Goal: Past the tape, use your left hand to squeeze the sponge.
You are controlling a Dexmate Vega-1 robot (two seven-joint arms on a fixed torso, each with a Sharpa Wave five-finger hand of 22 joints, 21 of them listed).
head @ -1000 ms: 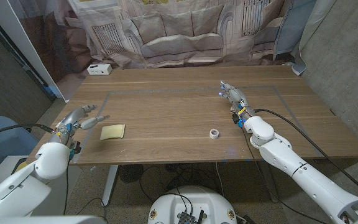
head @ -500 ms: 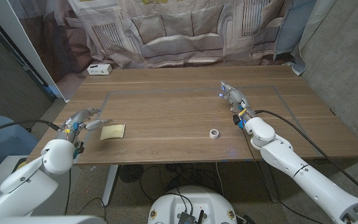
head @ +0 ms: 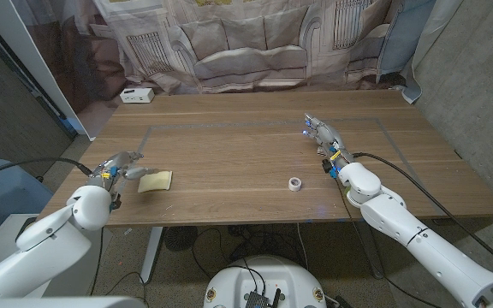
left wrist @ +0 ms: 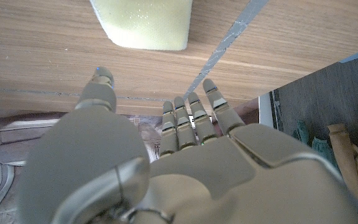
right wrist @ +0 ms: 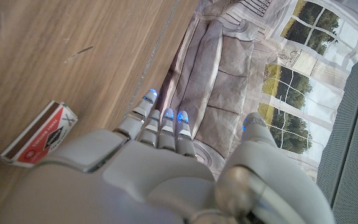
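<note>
You had a small roll of tape lying on the wooden table, near its front edge. A white box sat at the far left corner. A matchbox lay flat on the wood.

A wooden tabletop with long plank seams fills the middle of the room, and a small white box sits at its far left corner. Behind its far edge hangs a fabric backdrop printed with a sofa, radiators and windows. A grey concrete wall rises on the right, a dark panel with a white frame stands on the left, and cables trail on the floor under the near edge.
</note>
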